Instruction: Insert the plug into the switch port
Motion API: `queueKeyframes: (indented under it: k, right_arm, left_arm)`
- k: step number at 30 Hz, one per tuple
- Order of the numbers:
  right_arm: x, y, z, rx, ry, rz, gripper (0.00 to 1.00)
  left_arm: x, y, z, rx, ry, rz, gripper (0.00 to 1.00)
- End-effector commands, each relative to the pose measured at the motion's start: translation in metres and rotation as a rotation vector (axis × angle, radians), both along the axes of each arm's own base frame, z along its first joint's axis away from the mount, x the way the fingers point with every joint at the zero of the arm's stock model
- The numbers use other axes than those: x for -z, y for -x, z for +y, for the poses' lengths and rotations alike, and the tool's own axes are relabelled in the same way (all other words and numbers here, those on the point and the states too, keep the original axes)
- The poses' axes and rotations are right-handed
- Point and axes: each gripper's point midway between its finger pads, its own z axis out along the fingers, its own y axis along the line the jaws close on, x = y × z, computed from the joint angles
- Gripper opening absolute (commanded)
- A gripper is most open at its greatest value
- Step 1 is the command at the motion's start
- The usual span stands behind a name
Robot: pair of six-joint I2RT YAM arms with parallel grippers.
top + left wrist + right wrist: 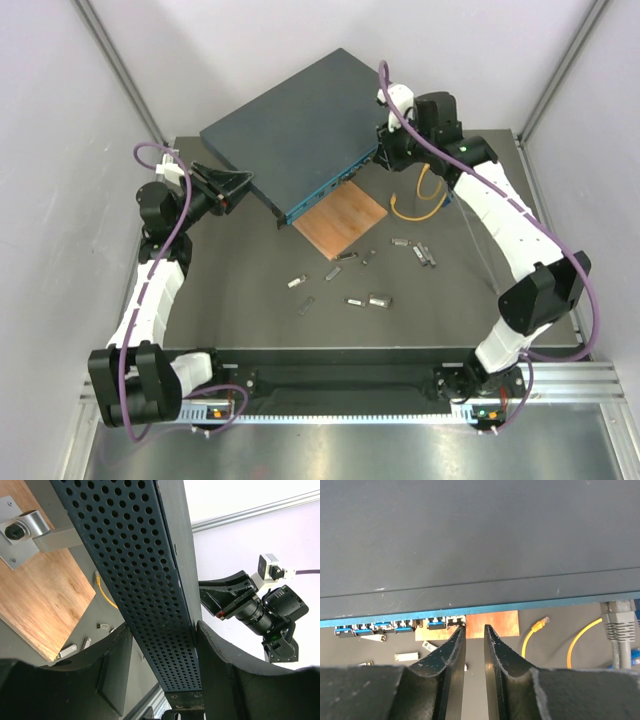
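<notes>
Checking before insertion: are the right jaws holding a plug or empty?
Empty: on the right gripper the jaws stand slightly apart with nothing between them.

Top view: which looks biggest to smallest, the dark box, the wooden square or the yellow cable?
1. switch, the dark box
2. wooden square
3. yellow cable, a thin loop

Left pincer [164, 630] in mid-width clamp; right pincer [475, 628] barely ajar.

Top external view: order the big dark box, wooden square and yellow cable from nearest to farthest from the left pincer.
1. The switch, your dark box: the left pincer clasps its left side.
2. The wooden square: beside the teal face.
3. The yellow cable: farther right again.
</notes>
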Motion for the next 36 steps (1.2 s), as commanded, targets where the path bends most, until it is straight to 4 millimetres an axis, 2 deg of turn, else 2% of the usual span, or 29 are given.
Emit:
queueKeyframes:
  k: [1,5,11,27,30,32,33,35,36]
  right_arm:
    - [-0.029,-0.005,0.020,-0.034,-0.065,-0.069,0.20]
    - [-0.027,-0.008,0.022,-0.029,-0.074,-0.070,0.19]
    - [-0.036,-0.014,0.026,-0.004,-0.140,-0.113,0.14]
    - [-0.060,-0.016,0.049,-0.026,-0.312,-0.195,0.15]
    - [-0.057,-0.014,0.051,-0.037,-0.299,-0.187,0.15]
    - [-0.056,-0.010,0.046,-0.042,-0.273,-0.195,0.16]
    - [-0.048,-0.006,0.044,-0.047,-0.249,-0.178,0.19]
    - [-0.053,0.004,0.034,-0.044,-0.223,-0.195,0.21]
    - [-0.042,0.009,0.026,-0.052,-0.178,-0.193,0.25]
  left_arm:
    - [-0.018,0.004,-0.014,0.057,-0.074,-0.150,0.03]
    - [-0.018,0.004,-0.014,0.059,-0.074,-0.150,0.03]
    - [-0.016,0.003,-0.014,0.060,-0.074,-0.144,0.02]
    - [-0.011,0.001,-0.014,0.062,-0.085,-0.136,0.02]
    - [-0.012,0.001,-0.014,0.062,-0.085,-0.136,0.03]
    - [-0.014,0.002,-0.013,0.057,-0.094,-0.144,0.07]
    - [-0.013,0.002,-0.013,0.056,-0.098,-0.138,0.09]
    - [-0.016,0.001,-0.010,0.036,-0.098,-0.143,0.19]
    - [-0.020,0.003,-0.010,0.032,-0.098,-0.157,0.23]
